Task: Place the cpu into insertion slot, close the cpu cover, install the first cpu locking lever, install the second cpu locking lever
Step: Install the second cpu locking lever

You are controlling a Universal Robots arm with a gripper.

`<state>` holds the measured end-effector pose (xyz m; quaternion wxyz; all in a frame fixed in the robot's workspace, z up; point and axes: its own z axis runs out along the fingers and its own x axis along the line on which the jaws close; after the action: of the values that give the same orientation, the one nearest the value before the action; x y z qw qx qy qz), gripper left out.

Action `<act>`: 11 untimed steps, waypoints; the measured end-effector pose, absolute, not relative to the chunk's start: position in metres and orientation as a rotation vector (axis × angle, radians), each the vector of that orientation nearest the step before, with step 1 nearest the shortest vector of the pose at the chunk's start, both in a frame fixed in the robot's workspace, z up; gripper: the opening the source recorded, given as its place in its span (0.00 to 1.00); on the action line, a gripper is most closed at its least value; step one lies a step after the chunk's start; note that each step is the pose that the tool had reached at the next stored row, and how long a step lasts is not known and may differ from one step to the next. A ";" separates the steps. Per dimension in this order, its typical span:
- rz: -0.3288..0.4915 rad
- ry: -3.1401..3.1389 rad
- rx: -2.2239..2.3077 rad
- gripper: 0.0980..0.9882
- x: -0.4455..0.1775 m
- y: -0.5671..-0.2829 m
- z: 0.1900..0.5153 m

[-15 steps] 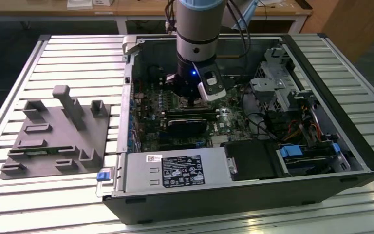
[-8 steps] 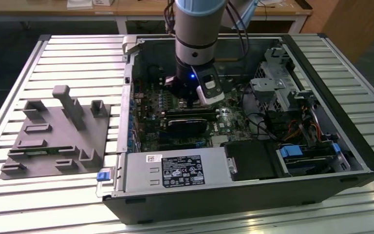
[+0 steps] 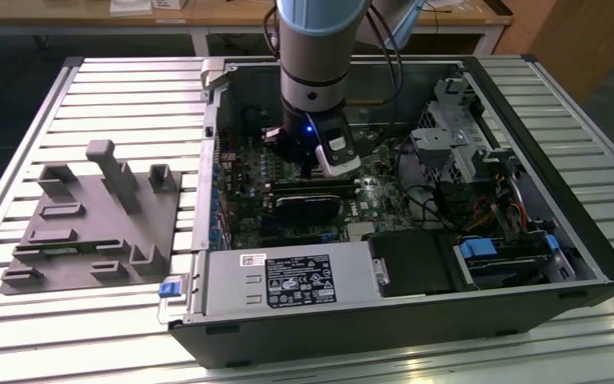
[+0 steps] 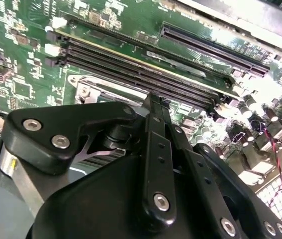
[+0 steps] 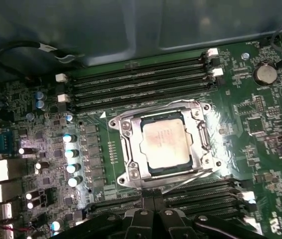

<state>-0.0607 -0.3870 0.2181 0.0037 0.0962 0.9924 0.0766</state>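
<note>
Open computer case (image 3: 414, 264): lies on its side on a slatted metal table (image 3: 93, 88), the green motherboard (image 3: 245, 210) facing up.

Arm (image 3: 315, 56): descends into the case from above; its hand (image 3: 323, 164) hangs low over the middle of the board in the exterior view. In the first wrist view the hand (image 5: 153, 219) shows as black linkages at the picture's edge, just beside the socket, touching nothing visible. Its fingers stand together.

Cpu (image 5: 166, 144): pale silvery-beige square, seated flat in the insertion slot (image 5: 131, 172), upper face exposed.

Cpu cover (image 5: 195, 117): silvery frame lying down around the chip, which shows through the open centre window.

Thin wire levers (image 5: 188, 178): run along the socket's edges; whether they are latched cannot be told.

Long black memory slots (image 5: 141, 79): in rows on two opposite sides of the socket.

Grey fixture block (image 3: 89, 220): rests on the table toward the exterior view's left, close beside the case.
</note>
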 end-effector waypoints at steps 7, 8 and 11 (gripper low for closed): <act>0.275 3.110 0.302 0.01 -0.065 -0.389 0.213; 0.277 3.110 0.302 0.01 -0.065 -0.390 0.212; 0.286 3.109 0.302 0.01 -0.066 -0.391 0.210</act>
<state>-0.0665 -0.3912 0.2099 0.0023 0.0964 0.9912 0.0911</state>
